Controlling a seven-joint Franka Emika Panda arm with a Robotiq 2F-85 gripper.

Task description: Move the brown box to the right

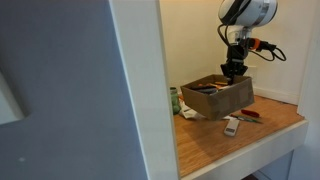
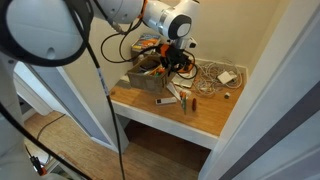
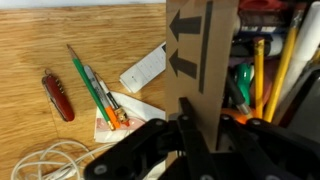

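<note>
The brown cardboard box [image 1: 222, 96] is full of pens and pencils and hangs tilted just above the wooden tabletop. It also shows in an exterior view [image 2: 147, 74] and in the wrist view [image 3: 200, 60], where black arrows are printed on its wall. My gripper [image 1: 233, 72] is shut on the box's upper wall, one finger outside and one inside [image 3: 205, 125]. It also shows in an exterior view [image 2: 176, 57].
On the wooden table [image 1: 270, 128] lie a white remote-like object [image 3: 146, 68], a red pocket knife [image 3: 58, 96], green and orange pens [image 3: 95, 88] and a white cable [image 3: 45, 160]. Walls enclose the alcove; a green can [image 1: 174, 100] stands beside the box.
</note>
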